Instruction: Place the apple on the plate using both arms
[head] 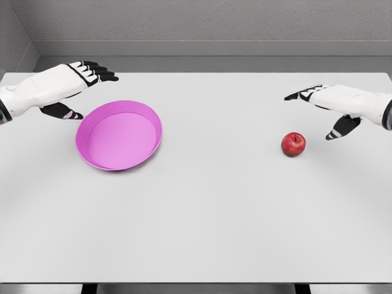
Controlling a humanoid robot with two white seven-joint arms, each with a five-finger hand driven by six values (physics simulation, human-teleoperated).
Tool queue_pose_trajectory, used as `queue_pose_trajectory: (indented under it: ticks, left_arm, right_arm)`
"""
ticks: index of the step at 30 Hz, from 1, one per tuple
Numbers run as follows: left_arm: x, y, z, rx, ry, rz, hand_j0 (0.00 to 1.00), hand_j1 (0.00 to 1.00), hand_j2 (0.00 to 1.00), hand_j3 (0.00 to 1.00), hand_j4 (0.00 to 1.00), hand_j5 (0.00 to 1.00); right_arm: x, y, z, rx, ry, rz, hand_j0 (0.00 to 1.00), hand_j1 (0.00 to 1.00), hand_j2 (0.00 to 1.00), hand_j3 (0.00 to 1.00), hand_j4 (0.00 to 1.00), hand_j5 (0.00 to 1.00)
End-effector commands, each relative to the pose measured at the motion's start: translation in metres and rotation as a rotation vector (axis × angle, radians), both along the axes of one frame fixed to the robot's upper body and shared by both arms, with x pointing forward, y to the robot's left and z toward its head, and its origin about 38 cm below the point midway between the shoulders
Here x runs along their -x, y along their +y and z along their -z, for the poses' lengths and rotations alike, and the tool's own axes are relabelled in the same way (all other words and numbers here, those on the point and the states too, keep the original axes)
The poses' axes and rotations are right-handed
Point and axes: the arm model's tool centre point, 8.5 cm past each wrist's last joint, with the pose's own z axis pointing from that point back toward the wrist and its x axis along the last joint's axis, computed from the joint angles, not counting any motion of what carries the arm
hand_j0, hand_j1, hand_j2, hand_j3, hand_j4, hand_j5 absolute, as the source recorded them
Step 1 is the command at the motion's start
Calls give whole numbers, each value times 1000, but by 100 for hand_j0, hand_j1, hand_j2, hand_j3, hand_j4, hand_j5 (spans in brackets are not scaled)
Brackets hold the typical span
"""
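Note:
A red apple rests upright on the white table, right of the middle. A pink plate lies to the left of the middle with nothing in it. My right hand hovers just above and to the right of the apple, its fingers spread and its thumb pointing down; it does not touch the fruit. My left hand hangs over the plate's far left rim, fingers stretched out, holding nothing.
The table's back edge stops short of a grey wall. Its front edge runs along the bottom of the view.

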Motion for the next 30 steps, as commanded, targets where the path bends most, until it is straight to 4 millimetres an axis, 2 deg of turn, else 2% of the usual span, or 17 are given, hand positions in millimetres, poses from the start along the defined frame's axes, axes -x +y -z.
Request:
queue_pose_trajectory:
  ticks: [1, 4, 7, 12, 15, 22, 23, 25, 27, 30]
  left_arm:
    - [0, 1, -1, 6, 0, -3, 100, 100, 100, 100, 100, 100]
    - [0, 1, -1, 4, 1, -3, 100, 100, 100, 100, 100, 100]
    - [0, 1, 1, -6, 11, -3, 100, 100, 100, 100, 100, 100]
    - [0, 1, -1, -3, 7, -4, 100, 100, 100, 100, 100, 100]
    - [0, 1, -1, 0, 6, -3, 100, 100, 100, 100, 100, 100]
    - [-1, 2, -2, -1, 2, -7, 100, 100, 100, 100, 100, 100]
    - [-1, 2, -2, -1, 2, -7, 100, 100, 100, 100, 100, 100]
    - [-1, 3, -2, -4, 3, -8, 100, 100, 100, 100, 100, 100]
    - [-1, 3, -2, -7, 0, -8, 100, 100, 100, 100, 100, 100]
    - [-1, 2, -3, -6, -1, -7, 100, 100, 100, 100, 100, 100]
  right_arm:
    - [2, 15, 48, 22, 141, -6, 100, 100, 100, 100, 100, 100]
    - [1, 20, 58, 33, 166, -17, 100, 100, 100, 100, 100, 100]
    - [-1, 17, 66, 39, 185, -2, 100, 100, 100, 100, 100, 100]
    - [-12, 25, 61, 40, 177, 25, 100, 100, 100, 100, 100, 100]
    - [-15, 19, 71, 52, 203, 53, 100, 100, 100, 100, 100, 100]
    - [-15, 15, 76, 61, 217, 80, 100, 100, 100, 100, 100, 100]
    - [-15, 15, 78, 63, 222, 81, 95, 95, 95, 95, 95, 95]
    - [-14, 16, 78, 63, 222, 78, 66, 66, 66, 66, 66, 66]
    - [-13, 17, 81, 67, 229, 74, 49, 49, 49, 49, 49, 49]
    - [-12, 17, 83, 71, 234, 73, 42, 42, 42, 42, 42, 42]
